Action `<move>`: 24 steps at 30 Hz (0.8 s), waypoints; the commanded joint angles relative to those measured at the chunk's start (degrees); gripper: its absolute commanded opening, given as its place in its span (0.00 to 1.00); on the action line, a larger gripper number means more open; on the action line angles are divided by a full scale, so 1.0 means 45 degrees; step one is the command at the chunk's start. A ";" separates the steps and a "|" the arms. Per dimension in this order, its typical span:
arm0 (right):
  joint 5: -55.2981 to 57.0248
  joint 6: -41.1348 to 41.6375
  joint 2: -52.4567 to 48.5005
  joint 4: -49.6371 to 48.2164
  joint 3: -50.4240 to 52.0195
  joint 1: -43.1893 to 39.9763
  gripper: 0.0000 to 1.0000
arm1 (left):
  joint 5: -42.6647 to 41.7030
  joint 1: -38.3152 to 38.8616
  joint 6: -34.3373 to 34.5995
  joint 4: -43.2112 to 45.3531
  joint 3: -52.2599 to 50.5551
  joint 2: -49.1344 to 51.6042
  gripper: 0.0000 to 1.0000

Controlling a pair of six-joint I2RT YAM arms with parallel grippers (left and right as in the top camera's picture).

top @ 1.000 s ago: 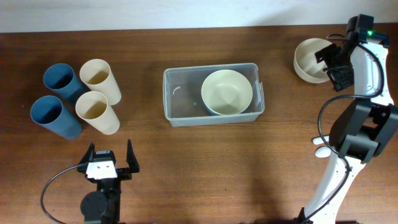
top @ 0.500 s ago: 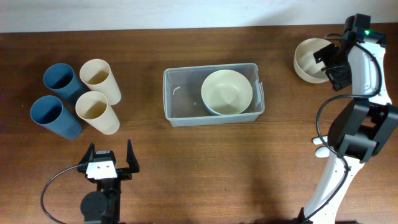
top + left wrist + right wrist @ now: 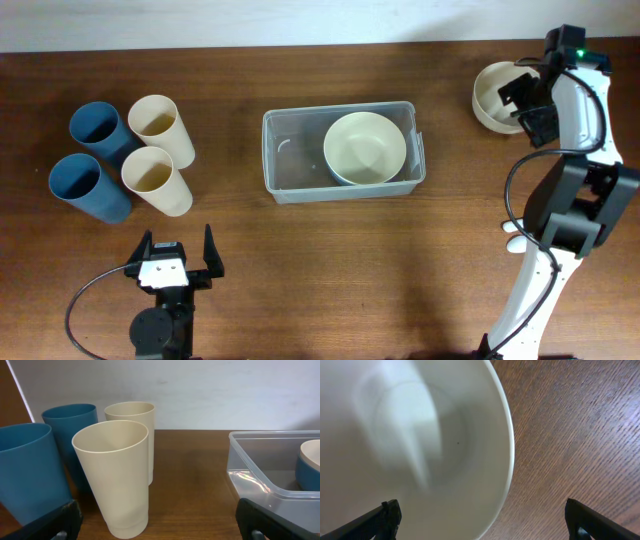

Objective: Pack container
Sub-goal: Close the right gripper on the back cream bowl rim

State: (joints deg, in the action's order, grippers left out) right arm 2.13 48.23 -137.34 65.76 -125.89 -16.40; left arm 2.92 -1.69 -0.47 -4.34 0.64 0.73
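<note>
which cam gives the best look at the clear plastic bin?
Overhead: the clear rectangular plastic bin shows whole, rim to rim, with a pale round bowl in its right half. Left wrist catches only its left end and rim. Right wrist misses it entirely.

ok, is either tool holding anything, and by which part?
Nothing held. Left tool open, empty; right tool open over the rim of the cream bowl, not gripping.

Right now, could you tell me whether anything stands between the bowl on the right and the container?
Nothing visible does: only bare table lies between the loose bowl and the container. A second bowl already fills the container's right half; the left half is free.
</note>
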 commanded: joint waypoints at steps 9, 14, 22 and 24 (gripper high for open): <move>0.0107 0.0058 -0.0413 -0.0189 0.0024 0.0063 0.99 | -0.0131 -0.0053 -0.0194 -0.0063 -0.0029 -0.0097 1.00; 0.0107 0.0058 -0.0427 -0.0452 0.0287 0.0063 0.99 | -0.0131 -0.0053 -0.0194 -0.0063 -0.0029 -0.0097 1.00; -0.0112 0.0593 -0.0427 -0.0607 0.0500 0.0063 1.00 | -0.0131 -0.0053 -0.0194 -0.0063 -0.0029 -0.0097 1.00; -0.0282 0.0797 -0.0427 -0.0641 0.0500 0.0063 0.99 | -0.0131 -0.0053 -0.0194 -0.0063 -0.0029 -0.0097 0.99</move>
State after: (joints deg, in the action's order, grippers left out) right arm 1.85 49.39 -138.30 62.94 -124.16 -16.40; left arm 2.94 -1.69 -0.47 -4.34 0.64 0.73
